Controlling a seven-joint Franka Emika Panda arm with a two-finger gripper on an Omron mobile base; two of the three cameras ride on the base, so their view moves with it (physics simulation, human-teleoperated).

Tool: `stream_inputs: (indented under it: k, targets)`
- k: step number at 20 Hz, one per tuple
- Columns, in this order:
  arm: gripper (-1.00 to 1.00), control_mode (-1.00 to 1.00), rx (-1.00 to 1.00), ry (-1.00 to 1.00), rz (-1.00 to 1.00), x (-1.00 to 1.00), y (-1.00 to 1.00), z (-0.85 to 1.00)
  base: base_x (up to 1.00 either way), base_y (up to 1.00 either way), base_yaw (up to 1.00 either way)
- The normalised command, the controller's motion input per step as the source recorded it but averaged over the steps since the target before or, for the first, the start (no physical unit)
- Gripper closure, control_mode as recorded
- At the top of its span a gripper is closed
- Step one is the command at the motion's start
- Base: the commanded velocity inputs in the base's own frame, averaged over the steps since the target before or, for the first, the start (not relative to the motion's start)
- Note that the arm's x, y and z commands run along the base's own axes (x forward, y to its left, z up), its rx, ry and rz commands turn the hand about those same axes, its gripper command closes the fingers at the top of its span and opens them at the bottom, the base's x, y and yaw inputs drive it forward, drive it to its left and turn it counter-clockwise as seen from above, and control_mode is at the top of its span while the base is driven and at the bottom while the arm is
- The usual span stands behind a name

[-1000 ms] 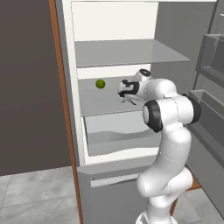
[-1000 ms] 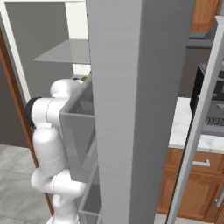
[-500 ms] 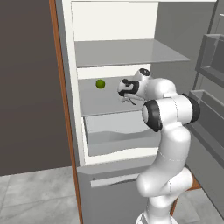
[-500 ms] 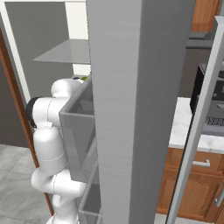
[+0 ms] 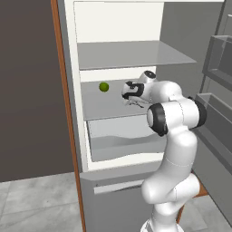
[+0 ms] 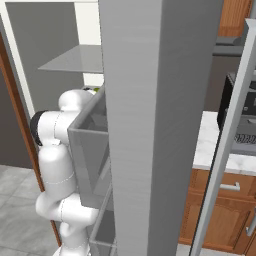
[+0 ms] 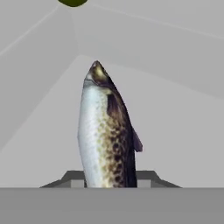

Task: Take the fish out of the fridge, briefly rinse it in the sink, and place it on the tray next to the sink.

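Much was hidden. In the right base view the wide grey slab of the open fridge door (image 6: pixel 160 125) stood in front of nearly everything, so only the white shoulder and elbow of the arm (image 6: pixel 55 145) showed beside a grey translucent door bin (image 6: pixel 90 155). A strip of white marble counter (image 6: pixel 210 145) and wooden cabinets (image 6: pixel 220 215) were cut off at the right edge.

The left base view gave the open fridge (image 5: pixel 131 27): white interior, flat grey shelves, orange-brown trim down the left edge. There the gripper (image 5: pixel 128 92) reached in over the middle shelf (image 5: pixel 104 106), with the pale drawer (image 5: pixel 122 138) below it. The dark fingers were too small in that view to read, and the fish could not be made out.

The hand view supplied what the others lacked. The fish (image 7: pixel 107 131) rose straight up from between the fingertips (image 7: pixel 74 178), its head pointing away from the jaws. Its belly was pale and smooth, its back brown and speckled, a small dark fin stuck out on one side, and the tail was cut off by the lower edge. The jaws sat on either side of the body and looked closed on it, though the contact itself was hidden at the bottom edge.

A small round green lime (image 5: pixel 103 86) lay on the shelf beyond the fish's head; in the hand view only its lower rim showed at the top edge.
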Motion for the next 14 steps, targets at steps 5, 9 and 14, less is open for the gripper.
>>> stream_inputs:
  k: [5,9,14]
  targets:
    - [1.0,-1.0,0.0,0.0,0.0,-0.06,0.0,0.0,0.0,0.0,0.0]
    - [1.0,-1.0,0.0,-0.11,0.0,-0.55,0.08,0.19,0.0,0.0,0.0]
    - [1.0,-1.0,0.0,-0.2,0.0,-0.86,0.34,0.74,0.0,0.0,0.0]
